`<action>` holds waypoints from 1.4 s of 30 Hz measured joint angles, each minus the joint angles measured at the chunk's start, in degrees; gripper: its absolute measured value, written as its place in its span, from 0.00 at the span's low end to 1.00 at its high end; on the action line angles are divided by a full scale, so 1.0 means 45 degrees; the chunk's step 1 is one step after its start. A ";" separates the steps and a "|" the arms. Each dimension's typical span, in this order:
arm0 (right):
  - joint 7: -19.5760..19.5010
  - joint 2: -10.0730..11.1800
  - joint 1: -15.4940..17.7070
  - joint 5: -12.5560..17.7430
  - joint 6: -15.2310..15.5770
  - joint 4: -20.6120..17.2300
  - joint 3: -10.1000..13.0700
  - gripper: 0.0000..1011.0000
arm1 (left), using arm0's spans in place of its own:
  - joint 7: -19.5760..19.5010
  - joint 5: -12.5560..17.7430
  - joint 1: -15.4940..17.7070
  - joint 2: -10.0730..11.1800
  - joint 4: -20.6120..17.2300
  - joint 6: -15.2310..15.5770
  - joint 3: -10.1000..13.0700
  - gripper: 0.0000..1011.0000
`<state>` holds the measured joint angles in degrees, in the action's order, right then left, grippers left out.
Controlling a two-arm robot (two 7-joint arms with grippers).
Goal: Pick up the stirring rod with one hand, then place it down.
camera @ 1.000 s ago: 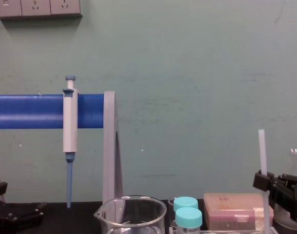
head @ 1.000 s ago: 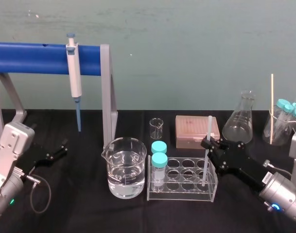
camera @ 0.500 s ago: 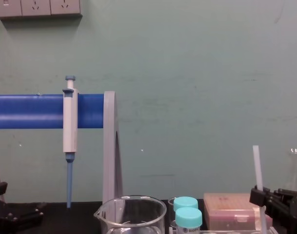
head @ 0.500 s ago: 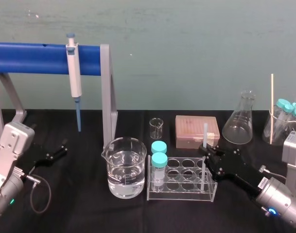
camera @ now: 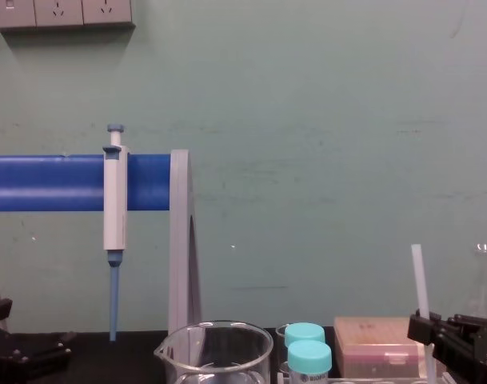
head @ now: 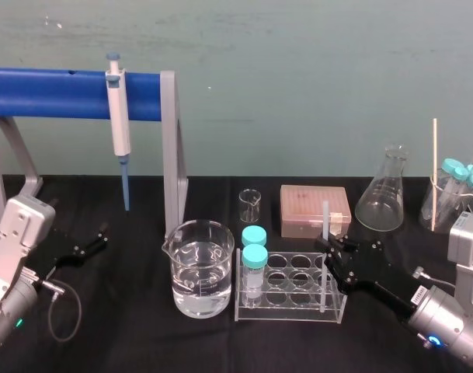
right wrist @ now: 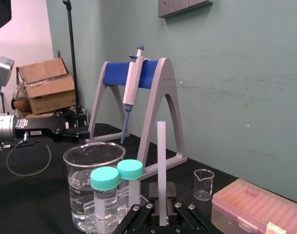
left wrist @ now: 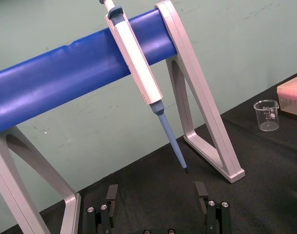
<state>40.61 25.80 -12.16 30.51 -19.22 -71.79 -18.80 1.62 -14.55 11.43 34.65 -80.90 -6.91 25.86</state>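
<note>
The stirring rod [head: 325, 221] is a thin white translucent stick standing upright, and its lower part reaches down into a right-hand hole of the clear test tube rack [head: 290, 314]. My right gripper [head: 328, 244] comes in from the right and is shut on the rod about halfway up. In the right wrist view the rod [right wrist: 161, 161] rises straight from between the right gripper's [right wrist: 162, 217] fingers. The chest view shows the rod [camera: 419, 276] above the gripper [camera: 424, 326]. My left gripper [left wrist: 157, 204] rests open at the far left of the table [head: 96, 238].
Two teal-capped tubes [head: 254, 256] stand in the rack's left end, beside a water beaker [head: 201, 268]. Behind are a small beaker [head: 250, 205], a pink tip box [head: 314, 208] and a flask [head: 384, 190]. A pipette [head: 118, 116] hangs on the blue stand [head: 65, 93]. A jar of tubes [head: 452, 194] stands far right.
My right gripper has come down and slightly nearer with the rod, so the rod now reaches deeper into the rack. The left arm has not moved.
</note>
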 joint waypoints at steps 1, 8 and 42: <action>0.0001 -0.0001 -0.0001 0.0004 0.0000 0.0000 0.0000 0.11 | 0.0000 0.0000 0.0000 0.0000 0.0000 0.0000 -0.0001 0.99; 0.0003 -0.0001 -0.0008 0.0025 0.0000 0.0004 0.0010 0.32 | 0.0000 0.0000 0.0000 0.0000 0.0000 0.0000 0.0000 0.99; -0.6169 -0.0567 0.1262 -0.2266 0.1514 -0.1878 0.2224 0.99 | 0.0000 0.0000 0.0001 0.0000 0.0000 0.0000 0.0000 0.99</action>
<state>12.85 23.25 -6.49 20.31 -12.41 -80.24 -8.79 1.62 -14.55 11.43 34.65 -80.90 -6.91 25.86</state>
